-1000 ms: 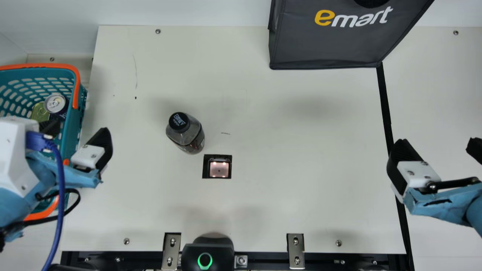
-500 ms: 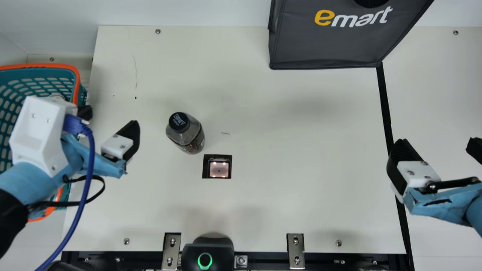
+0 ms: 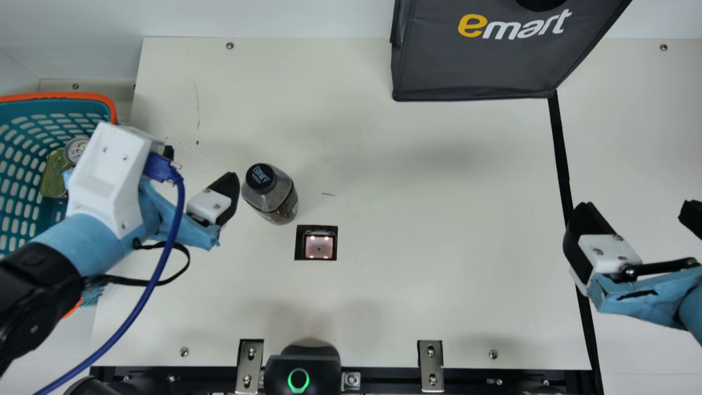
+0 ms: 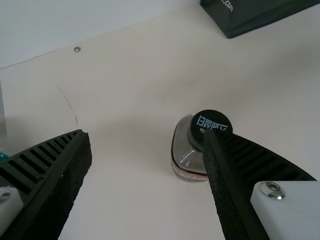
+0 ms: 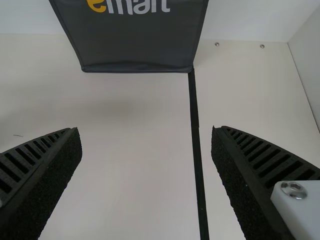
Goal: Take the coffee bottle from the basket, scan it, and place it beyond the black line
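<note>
As a coffee bottle (image 3: 279,197) stands upright on the cream bench (image 3: 411,274), the left gripper (image 3: 200,167) hangs near it on the basket side, its two black ribbed fingers (image 3: 226,189) spread wide and gripping nothing. One of them is close to the bottle, and in the left wrist view that finger partly overlaps the black cap (image 3: 260,176). Whether the two touch cannot be told.

The bottle is out of the basket (image 3: 55,95) and just beside the scanner (image 3: 319,247), a square window set into the bench and lit by small bright spots. It is well short of the black line (image 3: 559,137), on the scanner's side of it.

Across the bench, the right gripper (image 3: 639,211) is poised at the line, also wide apart and empty; the right wrist view has the dark strip passing between its two fingers.

The teal basket with orange trim sits at the left edge, holding a silver-topped can (image 3: 75,149) and a green-gold can (image 3: 54,178). A blue cable (image 3: 164,249) trails back from behind the left gripper. At the far side stands a dark gray bag (image 3: 477,71), one lower corner meeting the end of the line, while a black device (image 3: 323,365) with a glowing green ring rests at the near edge.
</note>
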`<state>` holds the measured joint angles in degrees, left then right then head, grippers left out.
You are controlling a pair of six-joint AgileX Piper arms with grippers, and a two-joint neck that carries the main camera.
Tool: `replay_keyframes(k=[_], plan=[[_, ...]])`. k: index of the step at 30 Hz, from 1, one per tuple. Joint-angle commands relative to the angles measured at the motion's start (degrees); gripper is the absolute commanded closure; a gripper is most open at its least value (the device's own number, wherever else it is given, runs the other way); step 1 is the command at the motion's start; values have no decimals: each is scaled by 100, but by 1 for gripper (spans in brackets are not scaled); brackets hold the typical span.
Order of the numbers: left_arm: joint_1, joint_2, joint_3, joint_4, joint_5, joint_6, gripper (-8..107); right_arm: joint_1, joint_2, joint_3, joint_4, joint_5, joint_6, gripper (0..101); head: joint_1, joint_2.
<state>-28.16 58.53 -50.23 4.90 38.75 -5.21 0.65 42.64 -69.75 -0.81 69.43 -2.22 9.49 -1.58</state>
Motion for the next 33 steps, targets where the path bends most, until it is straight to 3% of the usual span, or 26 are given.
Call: replay_keyframes(k=[1,33], plan=[[-103,70,-41,84,19,-199,9,0,0,0,0,0,0,10,-157,0],[-1742,1279,-719,1745,847,-3287,9,0,0,0,0,0,0,10,-157,0]])
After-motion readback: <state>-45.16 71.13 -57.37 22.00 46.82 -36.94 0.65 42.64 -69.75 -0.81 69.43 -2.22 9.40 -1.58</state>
